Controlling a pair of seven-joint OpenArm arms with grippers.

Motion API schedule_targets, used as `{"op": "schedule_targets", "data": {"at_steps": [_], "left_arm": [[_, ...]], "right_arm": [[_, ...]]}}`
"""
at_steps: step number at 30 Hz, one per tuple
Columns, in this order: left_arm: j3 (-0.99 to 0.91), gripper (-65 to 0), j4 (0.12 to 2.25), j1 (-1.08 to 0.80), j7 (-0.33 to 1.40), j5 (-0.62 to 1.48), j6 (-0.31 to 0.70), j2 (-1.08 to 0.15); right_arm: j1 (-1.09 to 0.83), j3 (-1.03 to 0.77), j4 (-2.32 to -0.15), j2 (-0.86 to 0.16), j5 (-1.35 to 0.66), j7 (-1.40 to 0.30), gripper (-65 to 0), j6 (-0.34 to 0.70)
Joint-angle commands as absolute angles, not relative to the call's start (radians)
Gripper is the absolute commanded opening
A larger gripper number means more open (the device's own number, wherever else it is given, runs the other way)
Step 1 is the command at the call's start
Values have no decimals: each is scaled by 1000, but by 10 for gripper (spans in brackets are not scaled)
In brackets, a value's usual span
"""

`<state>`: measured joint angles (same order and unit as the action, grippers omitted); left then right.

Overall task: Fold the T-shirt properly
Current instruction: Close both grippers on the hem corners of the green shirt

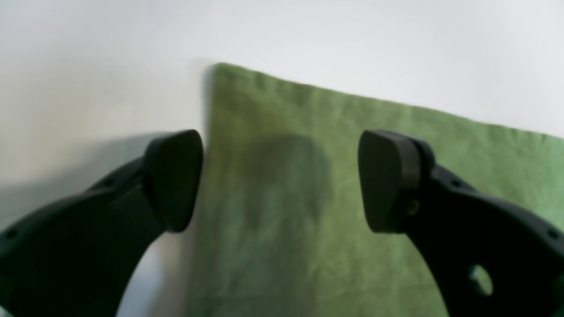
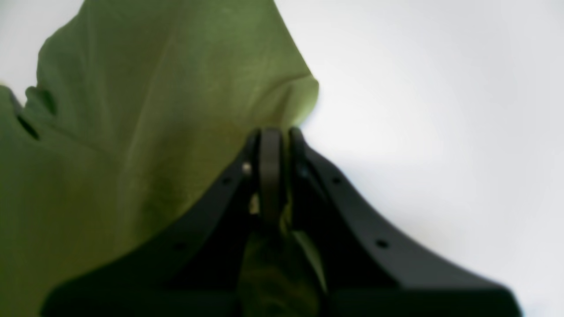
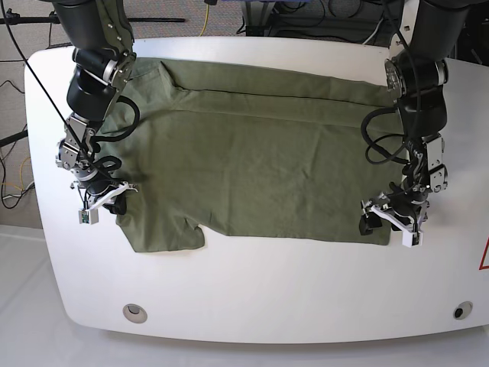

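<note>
The olive-green T-shirt (image 3: 252, 160) lies spread flat across the white table (image 3: 252, 290). In the base view my right gripper (image 3: 107, 200) is at the shirt's left side, shut on a fold of its edge. The right wrist view shows the closed jaws (image 2: 271, 136) pinching the T-shirt (image 2: 145, 114), which rises in a lifted flap behind them. My left gripper (image 3: 388, 220) hovers open over the shirt's front right corner. In the left wrist view its fingers (image 1: 174, 180) straddle the cloth's side edge, with the T-shirt (image 1: 335, 145) below and nothing held by the left gripper (image 1: 282, 180).
Both arms reach in from the table's far side. Two round holes (image 3: 134, 311) (image 3: 458, 311) sit near the table's front edge. Cables (image 3: 206, 15) and equipment lie behind the table. Bare white tabletop (image 1: 352, 39) surrounds the shirt.
</note>
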<state>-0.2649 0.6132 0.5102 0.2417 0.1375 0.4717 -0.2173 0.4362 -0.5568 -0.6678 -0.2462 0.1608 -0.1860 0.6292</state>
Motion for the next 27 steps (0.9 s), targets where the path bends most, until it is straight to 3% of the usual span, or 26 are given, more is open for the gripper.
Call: {"op": "schedule_targets", "data": {"at_steps": [1,8,10,12,16,19,27], "left_arm": [[-262,-127,619,527,266,140,476,-222],[-262,-131,622,526,265,139,476,-223],[-262,-173,622,526,263,137,476,-223],[-262,-256,622,526,263,137,476,-223],[-260,-520,622,526,262,137,476,-223],[-259,-647,622,526,266,136,476,-223],[-259,-650,633,527,268,137,476,-231]], "right_arm": [[433,-553,-664,-248,214,-268,-650,633],[433,-553,-664,-249,214,-268,-650,633],[433,-553,-664,-249,214,-268,-650,633],[433,-553,-664,-249,214,-268,-650,633],[433,-553,-664,-249,214,-268,-650,633],[433,-553,-664,-249,214,-268,-650,633],[437,-553,-665,-249,214,-268,-650,633]]}}
